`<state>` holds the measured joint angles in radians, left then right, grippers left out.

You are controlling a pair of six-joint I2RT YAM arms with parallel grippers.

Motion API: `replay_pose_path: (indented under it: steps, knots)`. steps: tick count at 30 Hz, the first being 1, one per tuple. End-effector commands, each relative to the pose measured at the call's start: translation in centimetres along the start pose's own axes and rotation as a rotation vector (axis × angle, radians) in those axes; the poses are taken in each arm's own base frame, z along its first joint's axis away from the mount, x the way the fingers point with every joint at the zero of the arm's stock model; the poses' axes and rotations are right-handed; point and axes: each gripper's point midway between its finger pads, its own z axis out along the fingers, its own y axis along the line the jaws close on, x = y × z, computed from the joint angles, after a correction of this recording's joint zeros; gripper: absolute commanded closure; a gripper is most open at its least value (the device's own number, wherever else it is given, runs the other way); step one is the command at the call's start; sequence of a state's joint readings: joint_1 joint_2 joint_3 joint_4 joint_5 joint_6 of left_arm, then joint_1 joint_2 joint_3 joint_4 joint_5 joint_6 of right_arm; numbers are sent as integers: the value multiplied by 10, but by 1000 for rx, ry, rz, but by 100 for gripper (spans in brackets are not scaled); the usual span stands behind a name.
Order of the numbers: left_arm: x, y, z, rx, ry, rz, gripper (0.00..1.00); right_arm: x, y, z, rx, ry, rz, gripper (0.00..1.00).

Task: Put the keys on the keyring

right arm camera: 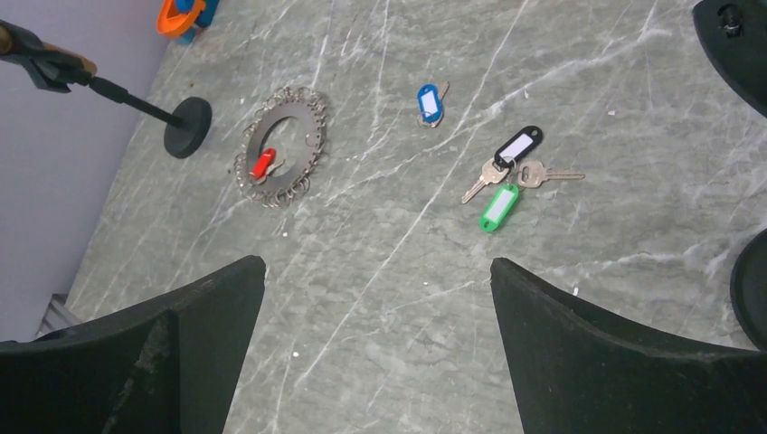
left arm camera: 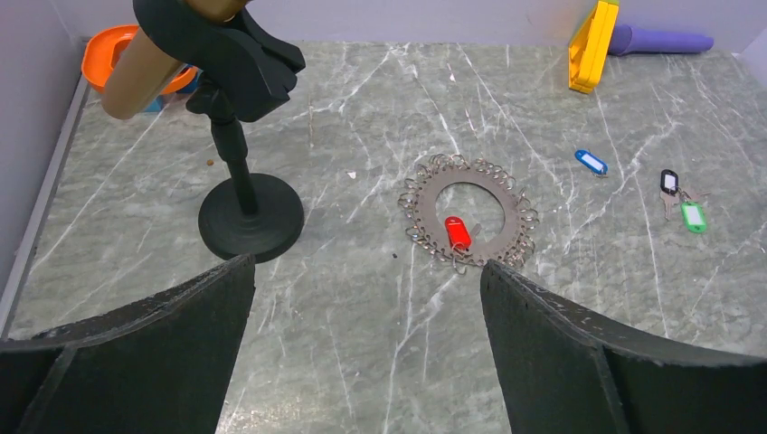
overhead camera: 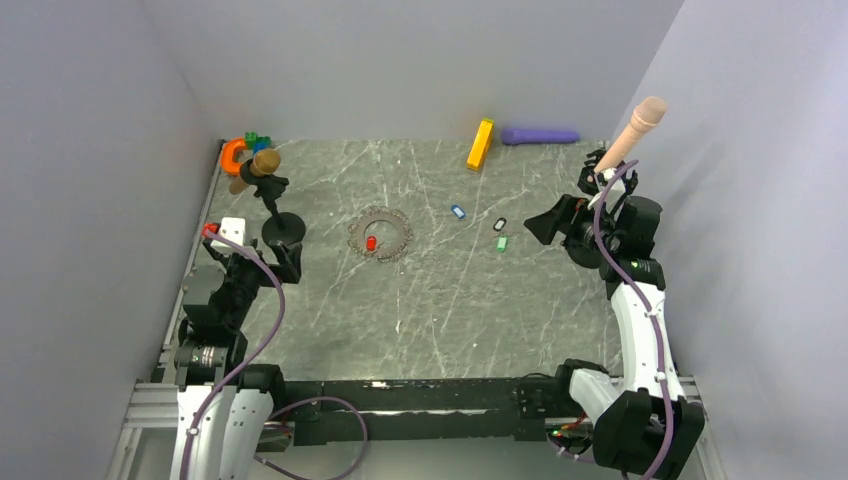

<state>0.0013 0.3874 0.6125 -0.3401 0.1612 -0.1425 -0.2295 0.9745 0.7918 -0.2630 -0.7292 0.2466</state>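
- Keyring (left arm camera: 418, 203): flat toothed disc fringed with small wire loops, lying on the tabletop (overhead camera: 450, 310) left of centre, towards the far edge.
- Red key (left arm camera: 458, 232): inside the ring's opening, lower end against the inner rim. Whether it is hooked on cannot be told.
- Blue key (right arm camera: 430, 102): loose, right of the ring, well apart from it.
- Black-rimmed key (right arm camera: 518, 146) and green key (right arm camera: 499, 207): nearer the right edge, just beside each other, with metal blades splayed between them.
- Left gripper (left arm camera: 366, 262): fingers wide apart, holding nothing, above the near-left area.
- Right gripper (right arm camera: 376, 262): fingers wide apart, holding nothing, by the right edge.
- Microphone stand (left arm camera: 249, 217): round base left of the ring.
- Hazards, as judged:
  - The tags lie flat on hard stone, so closing fingers may skid and push one away.
  - The black and green pair may lift as one tangle.
  - The light ring may slide when pressed.
  - The left arm's reach could knock the stand.
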Motion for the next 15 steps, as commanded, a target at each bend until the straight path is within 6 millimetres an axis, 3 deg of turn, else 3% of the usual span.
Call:
replay_pose_path:
  steps: [1, 11, 14, 15]
  knots:
    - [-16, -4, -2, 21, -56, 25, 2, -12, 3, -6, 14, -39, -39, 0]
    - [-18, -9, -4, 48, -67, 27, 2, -3, 16, -8, -83, -26, -117, 0]
    - [-20, -12, -6, 64, -78, 15, 2, 11, 37, -12, -225, 7, -263, 0]
    - [-20, -14, -6, 74, -79, 9, 2, 18, 45, -14, -300, 22, -388, 0]
